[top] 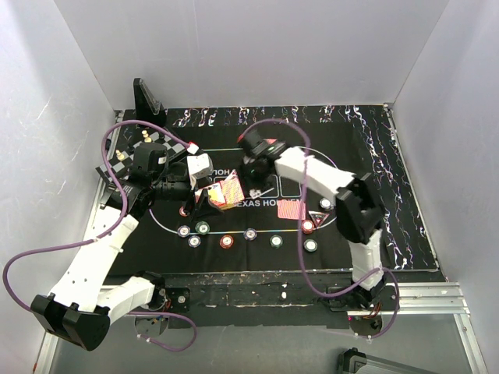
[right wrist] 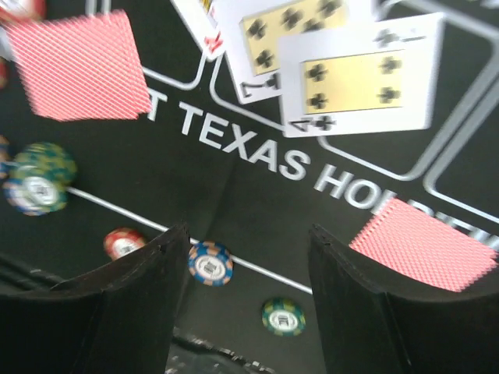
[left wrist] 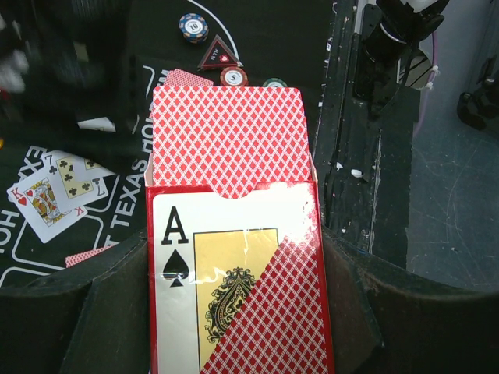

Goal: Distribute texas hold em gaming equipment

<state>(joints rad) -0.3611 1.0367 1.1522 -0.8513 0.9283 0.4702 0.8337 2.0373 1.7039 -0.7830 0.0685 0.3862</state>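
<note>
We see the left gripper (left wrist: 234, 261) clamped on the card box (left wrist: 234, 312), with the red-backed deck (left wrist: 224, 132) sticking out of its top, held over the mat (top: 265, 218). The right gripper (right wrist: 248, 273) has its jaws apart with nothing between them, low over the mat near the face-up cards (right wrist: 362, 82) and a face-down card (right wrist: 425, 241). Chips (top: 250, 233) line the near arc, with the triangular marker (left wrist: 219, 54) beside them.

Chips (top: 226, 241) along mat's (top: 257, 218) near edge, cards (top: 292, 209) at centre, card box (left wrist: 242, 312) in left jaws
</note>
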